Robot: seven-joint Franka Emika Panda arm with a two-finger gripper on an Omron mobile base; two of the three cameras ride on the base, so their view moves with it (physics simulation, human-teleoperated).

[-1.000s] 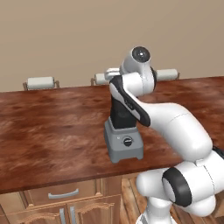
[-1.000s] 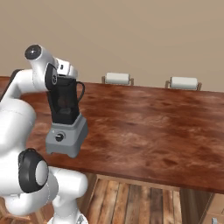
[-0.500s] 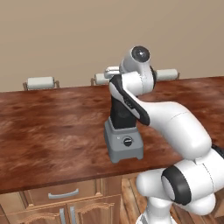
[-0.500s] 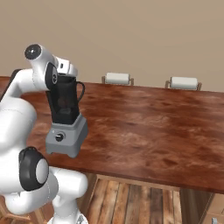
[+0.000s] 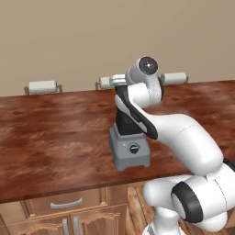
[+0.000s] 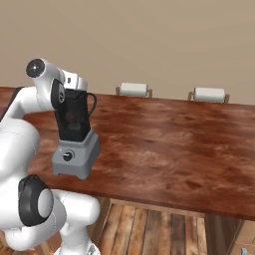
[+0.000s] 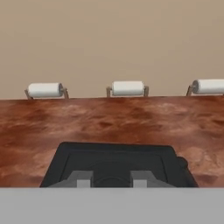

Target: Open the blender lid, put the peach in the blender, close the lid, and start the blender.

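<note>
The blender (image 6: 74,142) stands on the brown counter (image 6: 169,144) near its front edge, grey base and black knob (image 5: 133,148) facing the robot. The lid (image 7: 116,164) sits flat on the jar's top. The gripper (image 7: 111,178) is right at the lid, its fingers open over the raised centre. Inside the dark jar a reddish shape, perhaps the peach (image 6: 72,117), shows faintly. Beyond the blender, three white rolls (image 7: 127,88) stand along the counter's far edge.

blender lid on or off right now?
On. In the hand view the blender lid sits flat across the jar top, the claw open over its centre.
</note>
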